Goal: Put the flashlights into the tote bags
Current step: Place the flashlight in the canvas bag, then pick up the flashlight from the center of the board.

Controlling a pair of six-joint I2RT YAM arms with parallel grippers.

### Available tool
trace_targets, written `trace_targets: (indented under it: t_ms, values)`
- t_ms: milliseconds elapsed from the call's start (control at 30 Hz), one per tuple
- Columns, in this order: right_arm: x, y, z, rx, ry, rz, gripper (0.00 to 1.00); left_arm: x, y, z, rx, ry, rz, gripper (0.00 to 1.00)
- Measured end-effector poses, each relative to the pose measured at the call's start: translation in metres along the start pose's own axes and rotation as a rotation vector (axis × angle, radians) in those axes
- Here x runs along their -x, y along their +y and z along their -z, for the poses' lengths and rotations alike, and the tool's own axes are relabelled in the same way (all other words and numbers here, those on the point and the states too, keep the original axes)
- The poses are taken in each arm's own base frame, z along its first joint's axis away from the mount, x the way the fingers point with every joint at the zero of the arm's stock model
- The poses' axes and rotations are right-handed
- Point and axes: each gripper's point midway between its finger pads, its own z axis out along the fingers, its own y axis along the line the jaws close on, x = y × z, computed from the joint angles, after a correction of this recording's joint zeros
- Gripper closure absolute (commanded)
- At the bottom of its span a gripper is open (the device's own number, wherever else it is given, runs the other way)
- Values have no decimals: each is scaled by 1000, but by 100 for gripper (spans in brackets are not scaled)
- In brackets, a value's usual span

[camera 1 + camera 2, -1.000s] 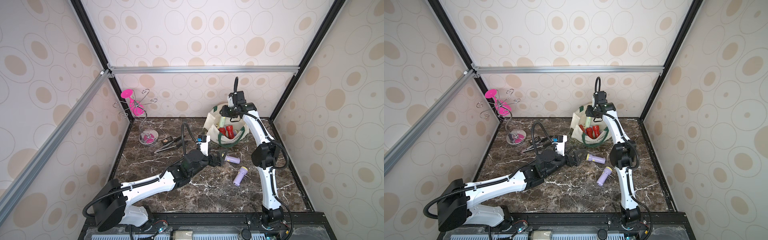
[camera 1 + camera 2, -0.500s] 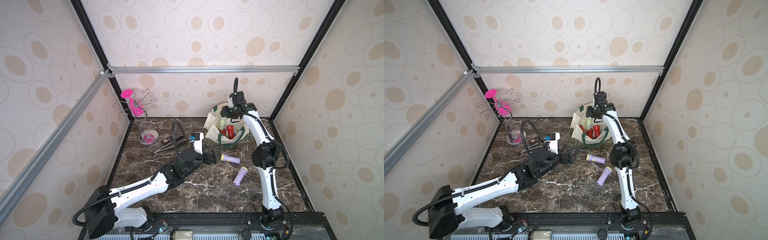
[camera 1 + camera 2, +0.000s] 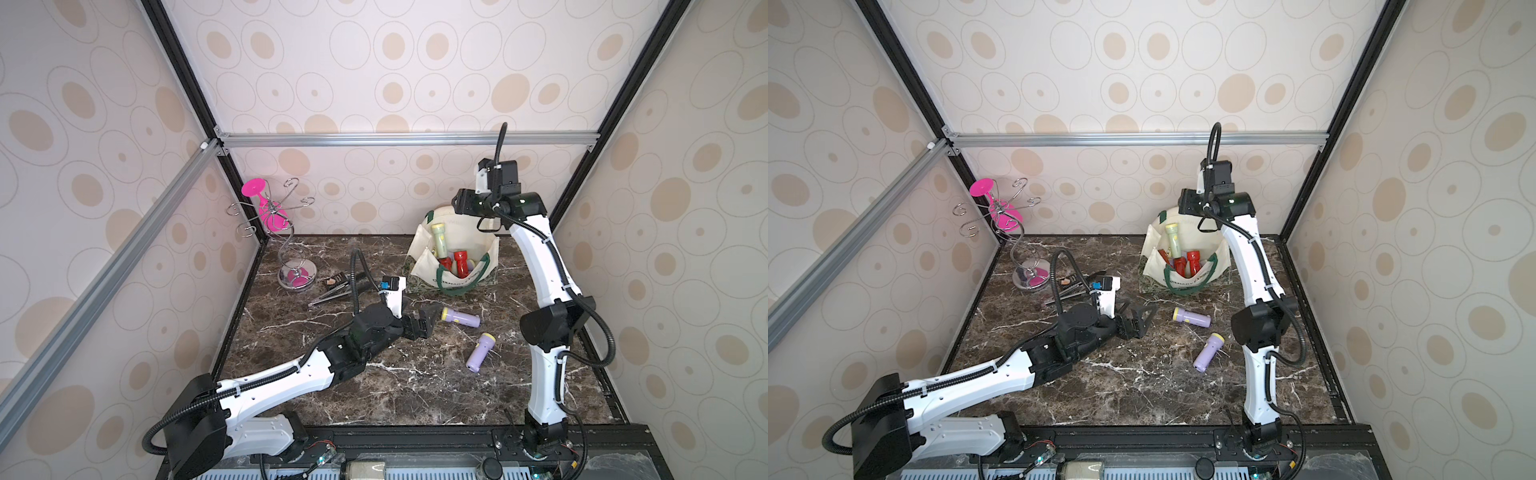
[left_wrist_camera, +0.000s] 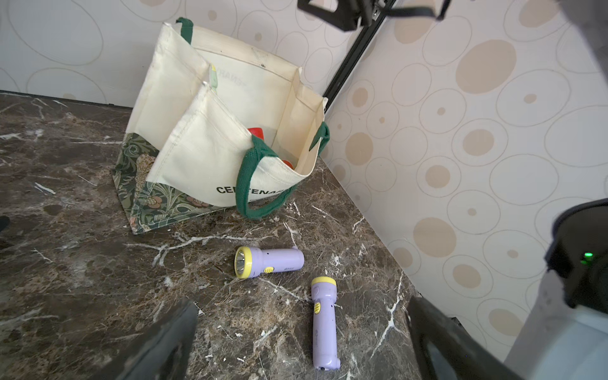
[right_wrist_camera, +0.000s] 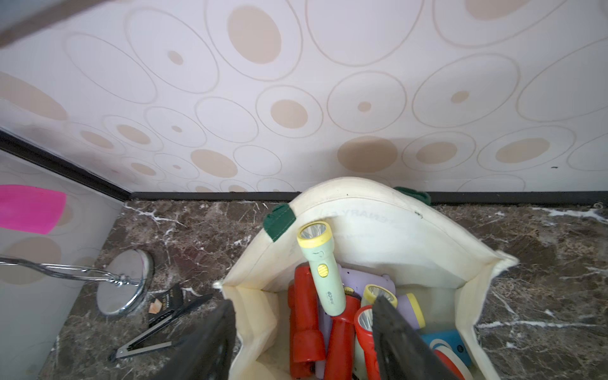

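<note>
Tote (image 4: 197, 154) stands upright and open at the back of the table (image 3: 374, 395), near the right rear corner, one green handle drooping over its front. Right gripper (image 3: 461, 203) hovers above the tote mouth; in the wrist view its fingers (image 5: 210, 339) stand apart with nothing clamped between them. Green flashlight (image 5: 320, 269) lies inside the tote, head up, leaning on the back wall and resting on the red flashlights (image 5: 306, 316); lilac ones and a blue one (image 5: 444, 342) are packed beside them. Left gripper (image 3: 430, 322) is well above the table centre, jaws wide apart and empty, pointing toward lilac flashlight 1 (image 3: 460, 317), near it but not touching. Lilac flashlight 2 (image 3: 480, 351) lies just beyond, closer to the right arm's base; both are on their sides in front of the tote. Tongs (image 3: 332, 295) lie to the tote's left, next to the wire stand (image 3: 286, 249).
</note>
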Motion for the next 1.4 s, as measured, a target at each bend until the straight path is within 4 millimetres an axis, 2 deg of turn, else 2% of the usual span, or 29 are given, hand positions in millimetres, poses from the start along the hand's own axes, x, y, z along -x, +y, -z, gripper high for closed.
trace_targets:
  t_ms: [100, 167, 267, 367, 500, 567, 700, 900, 1033, 1400]
  values:
    - [3, 7, 32, 21, -17, -6, 30, -23, 1, -13, 3, 61, -10, 4]
    - [-5, 8, 50, 30, -6, -16, 29, -44, 2, -23, 1, 109, -17, 6]
    - [-21, 9, 67, 39, 25, -34, 28, -76, 0, -38, -5, 180, -29, 8]
    - [-45, 6, 73, 44, 74, -62, 28, -105, -8, -53, -22, 244, -42, 9]
    - [-88, -3, 81, 36, 149, -108, 28, -129, -28, -70, -75, 280, -47, 11]
    - [-102, -6, 88, 29, 171, -118, 28, -139, -36, -77, -101, 289, -42, 12]
    - [-107, -6, 106, 34, 155, -124, 28, -159, -47, -92, -134, 316, -42, 13]
    - [-126, -10, 126, 30, 156, -149, 28, -182, -50, -110, -131, 350, -43, 17]
    - [-140, -14, 124, 15, 183, -178, 28, -193, -48, -120, -125, 360, -39, 18]
    - [-147, -15, 119, 17, 200, -208, 27, -216, -47, -141, -85, 408, -61, 26]
